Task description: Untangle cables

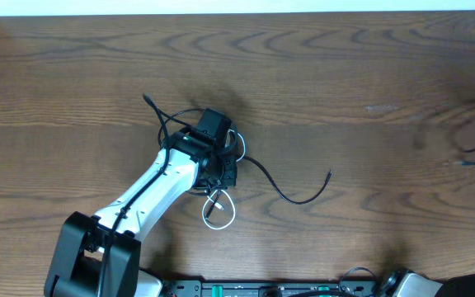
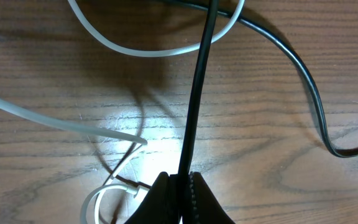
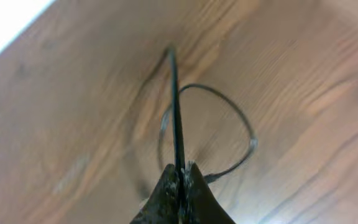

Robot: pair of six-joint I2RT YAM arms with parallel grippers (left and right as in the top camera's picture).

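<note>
The left pincer (image 2: 181, 180) is pinching a taut black cord (image 2: 196, 93) that runs straight away from it. Just beside it, a white cord (image 2: 123, 48) loops and a second black cord (image 2: 306, 81) curves across the bench (image 2: 42, 81). The right pincer (image 3: 180, 171) is pinching a thin black cord (image 3: 174, 106), whose loop behind is blurred.

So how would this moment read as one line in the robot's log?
phase: untangling | left hand: shut on black cable | white cable: ungripped | right hand: shut on second black cable
</note>
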